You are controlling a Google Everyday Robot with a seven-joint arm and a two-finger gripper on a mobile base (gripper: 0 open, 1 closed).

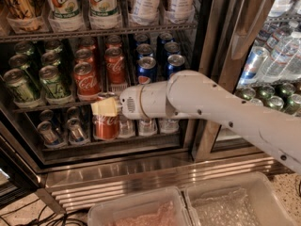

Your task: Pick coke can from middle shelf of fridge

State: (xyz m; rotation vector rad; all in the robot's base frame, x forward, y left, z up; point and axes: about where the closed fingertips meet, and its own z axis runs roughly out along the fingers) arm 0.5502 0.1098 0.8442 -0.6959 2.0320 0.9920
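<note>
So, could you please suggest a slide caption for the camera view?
The gripper holds a red coke can by its top, just below the middle shelf of the fridge.

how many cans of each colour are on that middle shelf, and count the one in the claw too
green cans: 6
red cans on the middle shelf: 5
blue cans: 6
coke can gripped in the claw, in front of the rack below: 1
total: 18
</note>
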